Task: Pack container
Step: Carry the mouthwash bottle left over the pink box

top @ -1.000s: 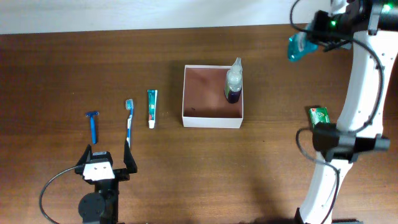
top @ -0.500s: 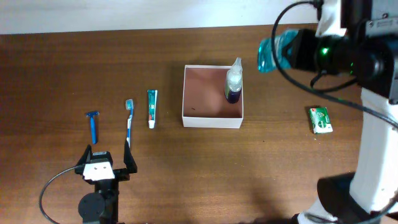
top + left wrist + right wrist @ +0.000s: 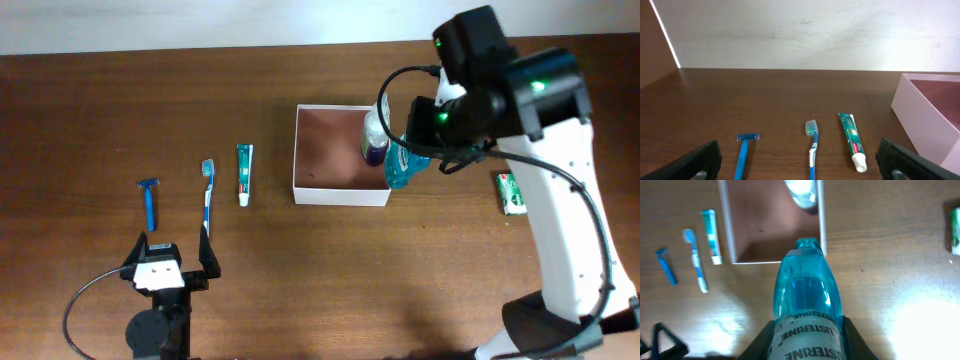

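Observation:
The container (image 3: 342, 192) is a square box with white walls and a reddish-brown inside, mid-table; it also shows in the right wrist view (image 3: 772, 230) and at the right edge of the left wrist view (image 3: 927, 117). A clear spray bottle (image 3: 375, 128) stands in its far right corner. My right gripper (image 3: 807, 340) is shut on a blue Listerine mouthwash bottle (image 3: 405, 165) (image 3: 806, 287), held in the air over the container's front right corner. My left gripper (image 3: 165, 262) (image 3: 800, 160) is open and empty, low, near the table's front left.
A blue razor (image 3: 150, 200), a toothbrush (image 3: 208, 195) and a toothpaste tube (image 3: 244, 173) lie in a row left of the container, just ahead of the left gripper. A green packet (image 3: 512, 192) lies on the table to the right, under the right arm.
The right gripper has carried the mouthwash bottle from the far right of the table leftward and toward the front, to the container's right side. The left arm has not moved.

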Available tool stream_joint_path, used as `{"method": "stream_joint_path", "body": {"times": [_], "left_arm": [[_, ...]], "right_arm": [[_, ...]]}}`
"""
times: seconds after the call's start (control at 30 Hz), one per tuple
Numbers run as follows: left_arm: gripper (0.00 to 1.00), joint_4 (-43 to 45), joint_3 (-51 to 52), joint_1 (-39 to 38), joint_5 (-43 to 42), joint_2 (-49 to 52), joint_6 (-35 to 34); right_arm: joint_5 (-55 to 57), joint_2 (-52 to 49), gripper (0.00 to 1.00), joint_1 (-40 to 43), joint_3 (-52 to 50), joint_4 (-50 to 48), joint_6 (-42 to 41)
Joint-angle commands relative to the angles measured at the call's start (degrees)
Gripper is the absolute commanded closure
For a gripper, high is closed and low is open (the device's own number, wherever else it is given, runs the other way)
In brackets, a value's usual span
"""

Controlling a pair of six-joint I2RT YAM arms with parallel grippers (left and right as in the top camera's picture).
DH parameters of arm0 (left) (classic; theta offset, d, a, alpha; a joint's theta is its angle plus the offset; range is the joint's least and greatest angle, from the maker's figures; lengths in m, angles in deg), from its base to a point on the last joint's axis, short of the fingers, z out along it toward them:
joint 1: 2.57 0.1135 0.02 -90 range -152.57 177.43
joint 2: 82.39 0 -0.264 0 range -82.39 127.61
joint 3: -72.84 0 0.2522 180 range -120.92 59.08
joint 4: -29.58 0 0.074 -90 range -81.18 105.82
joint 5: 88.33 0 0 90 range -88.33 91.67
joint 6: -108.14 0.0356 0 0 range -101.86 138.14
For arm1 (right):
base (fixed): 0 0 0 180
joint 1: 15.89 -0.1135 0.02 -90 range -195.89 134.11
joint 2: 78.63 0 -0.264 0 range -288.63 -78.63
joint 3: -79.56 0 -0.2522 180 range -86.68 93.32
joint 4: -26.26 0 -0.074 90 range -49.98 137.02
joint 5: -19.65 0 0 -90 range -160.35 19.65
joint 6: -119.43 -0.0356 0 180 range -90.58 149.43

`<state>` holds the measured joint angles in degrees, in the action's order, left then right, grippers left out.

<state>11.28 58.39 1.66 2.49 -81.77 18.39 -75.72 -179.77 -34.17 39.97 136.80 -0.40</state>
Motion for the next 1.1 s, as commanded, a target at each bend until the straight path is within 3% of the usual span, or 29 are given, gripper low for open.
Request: {"method": "stream_joint_path", "body": {"times": [0.0,1.07], "left_arm": [[0.01,-0.2,0.2,-0.2,-0.6,-0.3,0.7],[0.01,-0.2,0.2,-0.2,-0.6,-0.3,0.7]], "right_arm": [[2.2,-0.7,0.79,-0.4,-1.8,-2.4,-1.1],[2.2,-12.7,0.79,-0.6,-3.9,-10.9,1.1]]}}
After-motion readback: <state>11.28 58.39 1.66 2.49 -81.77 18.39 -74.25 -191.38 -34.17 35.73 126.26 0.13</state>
